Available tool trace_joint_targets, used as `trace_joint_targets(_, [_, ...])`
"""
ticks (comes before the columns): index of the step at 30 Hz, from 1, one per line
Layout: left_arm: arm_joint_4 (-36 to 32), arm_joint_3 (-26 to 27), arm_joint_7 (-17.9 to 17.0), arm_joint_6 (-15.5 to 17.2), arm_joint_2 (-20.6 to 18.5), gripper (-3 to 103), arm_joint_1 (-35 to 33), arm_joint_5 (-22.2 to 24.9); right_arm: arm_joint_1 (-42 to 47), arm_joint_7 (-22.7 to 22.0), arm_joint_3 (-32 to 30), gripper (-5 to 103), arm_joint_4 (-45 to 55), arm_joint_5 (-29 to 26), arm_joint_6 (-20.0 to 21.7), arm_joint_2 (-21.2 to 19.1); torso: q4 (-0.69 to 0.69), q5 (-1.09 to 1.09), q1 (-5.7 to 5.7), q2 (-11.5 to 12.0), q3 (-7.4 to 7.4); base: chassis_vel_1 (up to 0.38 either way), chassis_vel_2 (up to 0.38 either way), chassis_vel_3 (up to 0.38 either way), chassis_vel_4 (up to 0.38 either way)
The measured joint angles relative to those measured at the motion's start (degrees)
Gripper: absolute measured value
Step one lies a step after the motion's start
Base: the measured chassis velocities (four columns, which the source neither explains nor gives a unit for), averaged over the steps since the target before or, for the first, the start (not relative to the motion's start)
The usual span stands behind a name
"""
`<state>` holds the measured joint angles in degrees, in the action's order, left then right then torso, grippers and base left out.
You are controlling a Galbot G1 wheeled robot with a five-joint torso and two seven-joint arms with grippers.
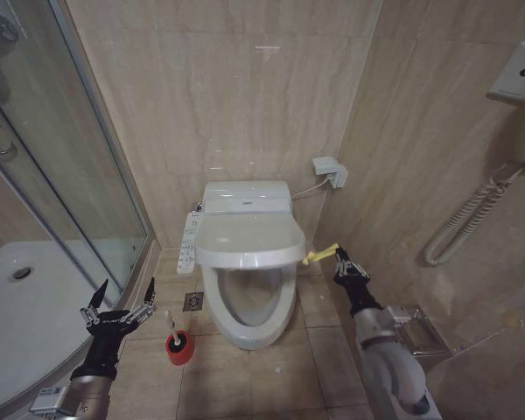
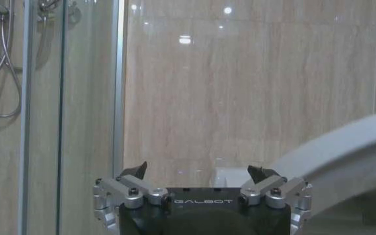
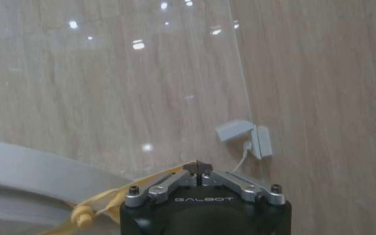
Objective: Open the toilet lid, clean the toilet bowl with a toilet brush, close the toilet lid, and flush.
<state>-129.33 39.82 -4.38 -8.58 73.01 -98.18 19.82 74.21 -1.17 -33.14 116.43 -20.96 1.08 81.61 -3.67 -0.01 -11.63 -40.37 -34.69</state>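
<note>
A: Which step?
B: Opening. The right gripper is pinched shut on the yellow tag, the lid half-raised over the bowl.
A: Left gripper?
B: Spread wide, empty, near the brush. Next: probably lift the lid upright.

White lid with yellow tag; white bowl; red cup; beige streaked wall tiles; black-and-silver grippers.

Right hand pinching yellow loop tag of half-raised toilet lid.
</note>
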Motion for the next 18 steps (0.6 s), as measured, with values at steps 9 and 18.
trace_joint_targets(9, [0.0,0.0,0.0,0.0,0.0,100,0.0,0.0,-8.4,-0.5,0.7,0,-3.7,-1.5,2.3,-1.0,0.00,0.00,0.00,0.0,0.00,0.000,0.000,0.000,0.000])
trace_joint_targets(18, [0.0,0.0,0.0,0.0,0.0,100,0.0,0.0,-16.3,-1.4,2.6,0,-9.7,-3.4,3.9,-3.0,0.00,0.00,0.00,0.0,0.00,0.000,0.000,0.000,0.000])
